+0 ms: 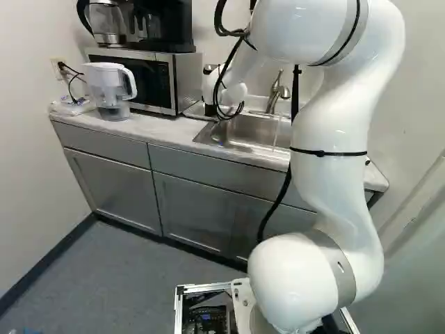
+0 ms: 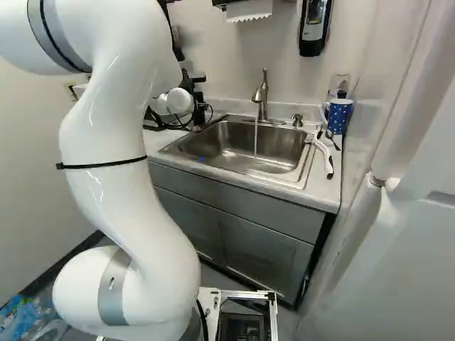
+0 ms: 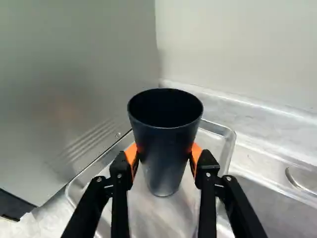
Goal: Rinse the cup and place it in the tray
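In the left base view my gripper (image 1: pixel 211 109) is a small dark shape below the white wrist, beside the microwave; its fingers are hard to make out there. The wrist view shows the gripper (image 3: pixel 164 154) shut on the dark cup (image 3: pixel 164 134), an orange pad against each side. The cup is upright, its open mouth up. Behind and beneath it lies the shiny metal tray (image 3: pixel 225 135); whether the cup's base touches the tray I cannot tell.
The microwave (image 1: pixel 186 80) stands close beside the tray, with the wall behind. Water runs from the faucet (image 2: pixel 261 99) into the sink (image 2: pixel 234 145). A white-handled brush (image 2: pixel 323 150) and a blue dotted cup (image 2: pixel 340 116) are at the counter's far side.
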Tool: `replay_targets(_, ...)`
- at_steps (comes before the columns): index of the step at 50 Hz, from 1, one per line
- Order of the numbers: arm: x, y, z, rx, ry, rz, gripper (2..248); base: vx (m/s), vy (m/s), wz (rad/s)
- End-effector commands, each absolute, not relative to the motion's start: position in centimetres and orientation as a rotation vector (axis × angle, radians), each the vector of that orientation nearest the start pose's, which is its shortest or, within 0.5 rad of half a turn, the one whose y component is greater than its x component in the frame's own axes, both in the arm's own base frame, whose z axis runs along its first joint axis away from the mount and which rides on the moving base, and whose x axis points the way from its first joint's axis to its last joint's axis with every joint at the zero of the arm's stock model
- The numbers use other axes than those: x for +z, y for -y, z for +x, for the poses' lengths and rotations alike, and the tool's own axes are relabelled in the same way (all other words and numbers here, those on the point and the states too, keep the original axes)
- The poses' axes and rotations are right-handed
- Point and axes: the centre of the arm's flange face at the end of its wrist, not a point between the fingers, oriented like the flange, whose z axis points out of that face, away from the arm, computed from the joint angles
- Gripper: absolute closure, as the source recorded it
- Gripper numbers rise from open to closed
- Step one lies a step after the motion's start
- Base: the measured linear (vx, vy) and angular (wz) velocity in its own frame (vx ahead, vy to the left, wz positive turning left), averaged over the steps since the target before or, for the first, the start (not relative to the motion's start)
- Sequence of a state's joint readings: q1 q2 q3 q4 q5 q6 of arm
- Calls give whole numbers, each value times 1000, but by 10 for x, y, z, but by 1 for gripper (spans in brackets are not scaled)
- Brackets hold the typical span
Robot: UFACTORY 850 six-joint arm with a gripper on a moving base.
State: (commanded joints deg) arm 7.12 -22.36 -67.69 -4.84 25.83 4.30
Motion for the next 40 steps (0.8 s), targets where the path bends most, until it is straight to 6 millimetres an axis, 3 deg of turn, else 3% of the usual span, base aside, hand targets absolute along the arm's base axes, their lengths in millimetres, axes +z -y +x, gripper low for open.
replay_targets(4,503,-83,636,-1763,187,-2470,115,0,0,0)
replay_targets(5,503,-83,636,-1763,187,-2470,81,0,0,0)
replay_targets(10,503,-83,636,-1763,187,-2470,81,0,0,0)
replay_targets(11,503,-83,636,-1763,187,-2470,47,0,0,0)
replay_targets(15,503,-83,636,-1763,187,-2470,47,0,0,0)
replay_targets(16,503,-83,636,-1763,187,-2470,10,0,0,0)
replay_targets(40,513,-83,635,-1784,187,-2454,3,0,0,0)
